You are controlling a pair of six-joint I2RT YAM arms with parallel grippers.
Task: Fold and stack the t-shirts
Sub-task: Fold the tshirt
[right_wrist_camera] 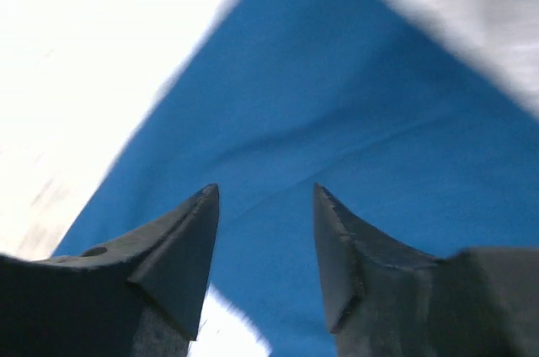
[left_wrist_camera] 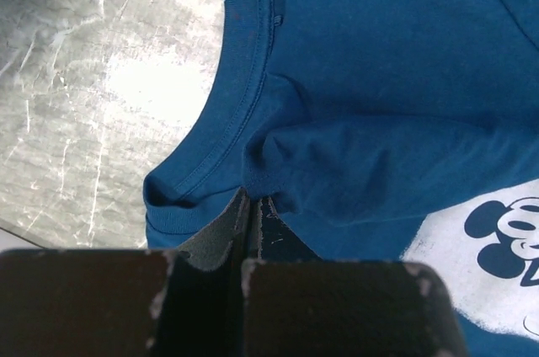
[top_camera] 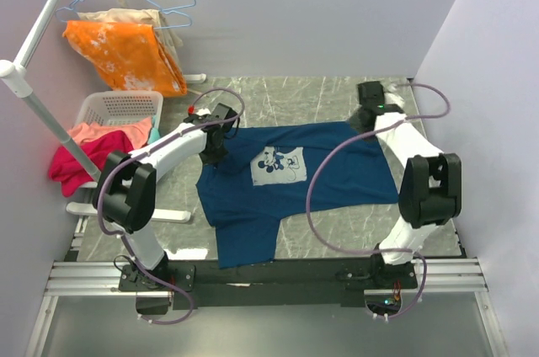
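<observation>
Our left tool [left_wrist_camera: 250, 205] is clamped tight on a pinch of cloth just beside the collar [left_wrist_camera: 240, 113] of the navy t-shirt [top_camera: 286, 189], and the fabric puckers up where the pads meet. Our right tool [right_wrist_camera: 265, 231] stands with its jaws apart and nothing between them, over plain blue cloth at the shirt's far right corner (that wrist view is blurred, so we cannot tell whether the tips touch the fabric).

The shirt lies face up in the middle of the surface [top_camera: 278, 92], with the collar to the left and the hem to the right. One sleeve trails toward the near edge, and the pale mouse print [top_camera: 279, 165] is uppermost. We judge the first fold to be already made, since the far side lies folded in over the front, but the near sleeve and left shoulder are rumpled. The next move calls for the right tool to take hold at the hem or side while the left keeps its end pinned, so the cloth is tensioned rather than dragged.

The left arm rises from its near base, elbow bent out to the left, wrist pitched down over the collar. The right arm stretches farther, its wrist tipped down at the far right.

At the far left, well apart, a basket [top_camera: 118, 109] holds pink and red clothes.
</observation>
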